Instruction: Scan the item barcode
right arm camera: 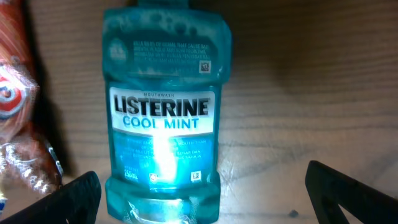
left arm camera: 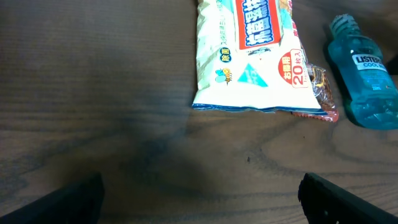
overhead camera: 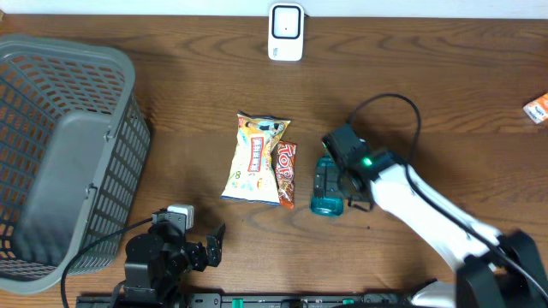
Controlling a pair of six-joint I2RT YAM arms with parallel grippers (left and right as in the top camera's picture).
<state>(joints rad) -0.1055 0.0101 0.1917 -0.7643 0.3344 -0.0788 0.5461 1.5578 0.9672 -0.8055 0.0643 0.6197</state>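
Mouthwash bottle, blue, labelled Listerine Cool Mint, lying flat and label up on the wooden table, right of centre. Right gripper sits directly over it, fingers spread wide to either side of the bottle's lower end and clear of its flanks; I see nothing pinched, and I cannot tell from any view how high the fingers stand above the table. A bright glare spot lies on the lower label. Candy bar, red-orange wrapper, lies just left of the bottle and close beside it, crowding the left-hand finger's side. Snack bag, pale with red print, lies left of the candy bar and overlaps its edge. Scanner, small and white, stands at the far edge of the table, well apart from the bottle, with bare wood between them. Basket, grey plastic mesh, fills the left end of the table, well away from the right arm. Orange packet shows at the far right edge, partly cut off. Left gripper rests at the near edge, left of centre, jaws likewise spread and holding nothing, facing the near end of the snack bag across bare table.
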